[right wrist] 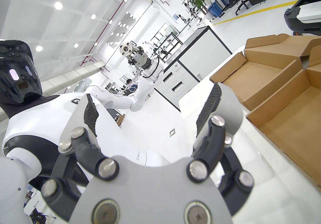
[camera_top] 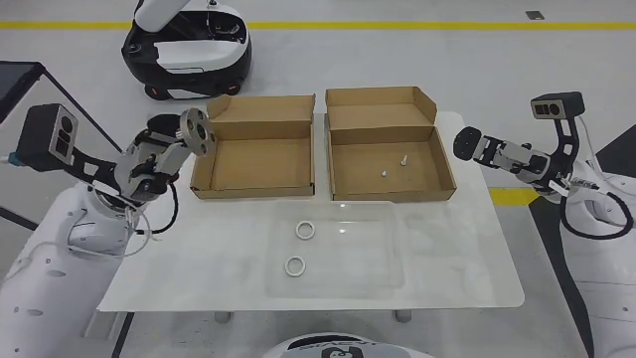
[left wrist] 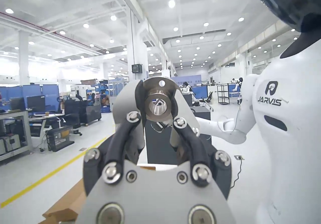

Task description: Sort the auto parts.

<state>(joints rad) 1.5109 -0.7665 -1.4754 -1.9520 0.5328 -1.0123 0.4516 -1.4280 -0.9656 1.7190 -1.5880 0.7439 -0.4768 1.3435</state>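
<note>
Lying at 6 o'clock on the bench point(camera_top: 467, 268), inside a clear tray point(camera_top: 373, 259): a near ring point(camera_top: 295, 267) and, just beyond it, a far ring point(camera_top: 306, 229). Standing past the tray, just beside each other: an 11 o'clock box point(camera_top: 260, 162) and a 1 o'clock box point(camera_top: 363, 171), the latter carrying two small white parts point(camera_top: 385, 172) point(camera_top: 404, 159). Hanging at 10 o'clock, beside the 11 o'clock box: left jaws pinching a flanged metal hub point(camera_top: 199, 133). Hanging at 2 o'clock, at the bench edge: right jaws spread wide.

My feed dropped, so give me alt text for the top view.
The left end effector holds a round metal part beside the left cardboard box; two white rings lie on the clear tray, the right end effector open.
</note>
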